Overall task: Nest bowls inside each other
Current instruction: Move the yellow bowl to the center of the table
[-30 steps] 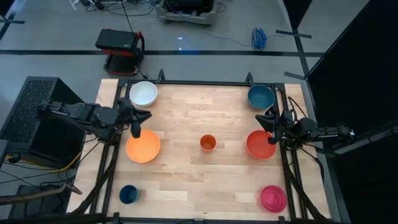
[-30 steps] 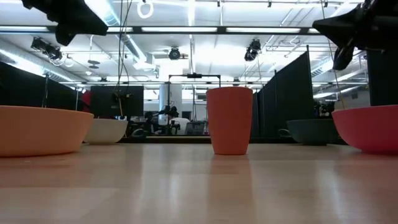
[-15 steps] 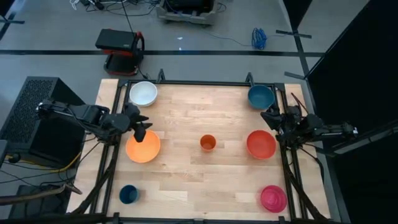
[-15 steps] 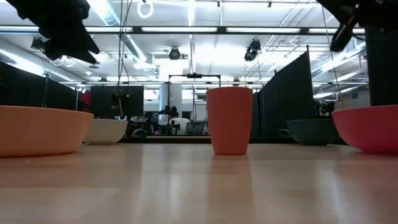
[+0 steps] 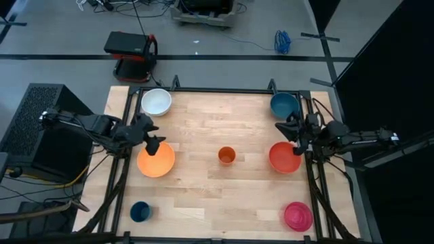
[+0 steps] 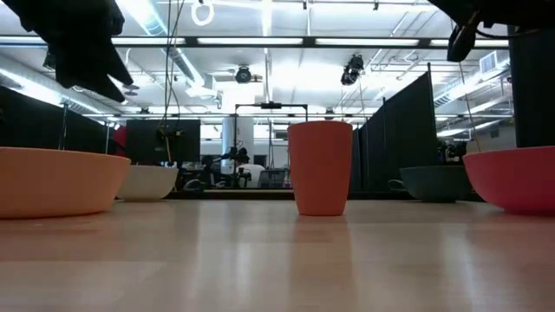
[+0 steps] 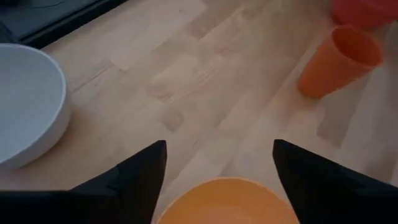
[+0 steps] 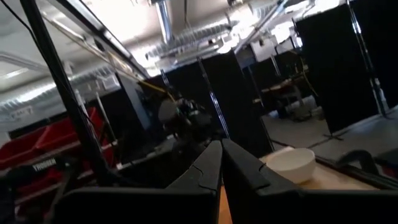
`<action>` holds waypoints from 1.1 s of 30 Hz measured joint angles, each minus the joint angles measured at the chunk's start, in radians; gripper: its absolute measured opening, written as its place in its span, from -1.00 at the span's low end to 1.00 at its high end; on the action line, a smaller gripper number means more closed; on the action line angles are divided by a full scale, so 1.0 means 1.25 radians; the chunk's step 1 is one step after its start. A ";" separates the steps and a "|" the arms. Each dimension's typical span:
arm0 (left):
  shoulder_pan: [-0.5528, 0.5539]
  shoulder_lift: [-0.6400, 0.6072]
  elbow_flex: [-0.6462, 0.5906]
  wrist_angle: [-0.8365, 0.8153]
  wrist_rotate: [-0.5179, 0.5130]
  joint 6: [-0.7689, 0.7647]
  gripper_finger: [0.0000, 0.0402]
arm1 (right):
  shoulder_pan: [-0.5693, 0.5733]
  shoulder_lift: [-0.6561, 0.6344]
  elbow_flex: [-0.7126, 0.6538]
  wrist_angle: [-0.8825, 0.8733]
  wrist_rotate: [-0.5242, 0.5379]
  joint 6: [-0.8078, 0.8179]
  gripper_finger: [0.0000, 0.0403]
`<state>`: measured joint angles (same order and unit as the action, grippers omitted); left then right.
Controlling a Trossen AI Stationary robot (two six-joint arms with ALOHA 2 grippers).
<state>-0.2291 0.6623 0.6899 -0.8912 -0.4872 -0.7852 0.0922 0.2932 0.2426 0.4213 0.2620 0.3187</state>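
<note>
High view. Worktop: pale wood, black frame. Five bowls, none nested yet. White bowl at the far left corner; teal bowl at the far right corner; orange bowl by the left edge, midway along; red-orange bowl by the right edge, midway along; magenta bowl at the near right corner. Not counted as bowls: small orange cup at the centre, small dark blue cup near the near left corner. Left claw: over the far rim of the orange bowl, between it and the white bowl, nothing held. Right claw: raised between the teal and red-orange bowls, nothing held.

Low view. Orange cup upright at centre; orange bowl at one side, with the white bowl behind it; red-orange bowl at the other side, with the teal bowl behind it. Both arms are high above the worktop, clear of every bowl.

Left wrist view. Fingers spread wide, empty; orange bowl's rim lies directly between and beneath them; white bowl just off to one side. Judgement: the left arm is nearer these two, and the orange bowl lies straight below its claw.

Right wrist view. Fingers pressed together, empty, aimed level across the worktop toward the distant white bowl.
</note>
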 joint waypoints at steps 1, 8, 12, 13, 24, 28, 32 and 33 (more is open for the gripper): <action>0.000 0.002 0.000 -0.006 0.002 -0.002 0.46 | 0.000 0.008 0.004 0.001 0.000 -0.002 -1.00; 0.000 0.043 0.000 -0.094 0.079 -0.011 0.63 | 0.000 0.027 0.014 0.001 -0.001 -0.007 -1.00; 0.000 0.079 0.000 -0.158 0.121 -0.003 0.68 | 0.000 0.027 0.014 0.002 -0.001 -0.006 -1.00; 0.000 0.088 0.000 -0.169 0.130 0.003 0.69 | 0.000 0.027 0.014 0.002 -0.001 -0.006 -1.00; 0.007 0.176 -0.004 -0.200 0.148 0.068 0.72 | 0.000 0.027 0.014 0.008 -0.001 0.004 -1.00; 0.011 0.207 -0.006 -0.206 0.151 0.080 0.71 | 0.000 0.027 0.014 0.011 -0.001 0.008 -1.00; 0.014 0.237 -0.008 -0.211 0.155 0.093 0.70 | 0.000 0.027 0.014 0.015 -0.001 0.013 -1.00; 0.015 0.245 -0.009 -0.213 0.156 0.096 0.69 | 0.000 0.027 0.014 0.015 -0.001 0.014 -1.00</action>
<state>-0.2103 0.9684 0.6792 -1.1569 -0.2926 -0.6648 0.0921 0.3271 0.2600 0.4406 0.2604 0.3358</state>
